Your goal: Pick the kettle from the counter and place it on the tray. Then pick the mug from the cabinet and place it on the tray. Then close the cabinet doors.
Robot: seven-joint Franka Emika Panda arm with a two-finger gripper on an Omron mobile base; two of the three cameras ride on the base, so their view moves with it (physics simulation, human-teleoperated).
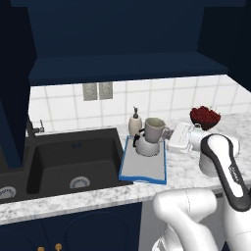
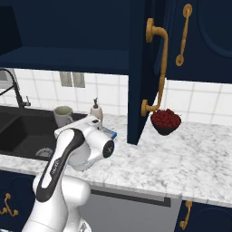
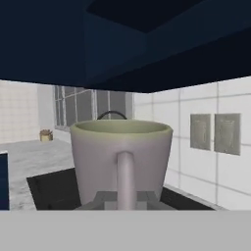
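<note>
The beige mug (image 1: 155, 128) hangs upright over the blue-rimmed tray (image 1: 143, 169), and my gripper (image 1: 166, 132) is shut on its loop handle from the right. In the hand view the mug (image 3: 121, 152) is close up, with my gripper (image 3: 126, 198) clamped at the base of the handle. The silver kettle (image 1: 145, 146) stands on the tray just below and behind the mug; its dark arched handle (image 3: 112, 114) shows at the mug's left in the left base view. The navy cabinet (image 1: 122, 63) above stands open, one door (image 2: 144, 68) swung out with its gold handle (image 2: 159, 68). From the right base view the mug (image 2: 63, 115) shows beyond my arm.
A beige soap dispenser (image 1: 135, 122) stands behind the tray. The black sink (image 1: 73, 157) lies left of it, with a faucet (image 2: 16, 93). A dark bowl of red fruit (image 1: 205, 116) sits on the marble counter (image 2: 181, 158) to the right. The open door hangs over the counter.
</note>
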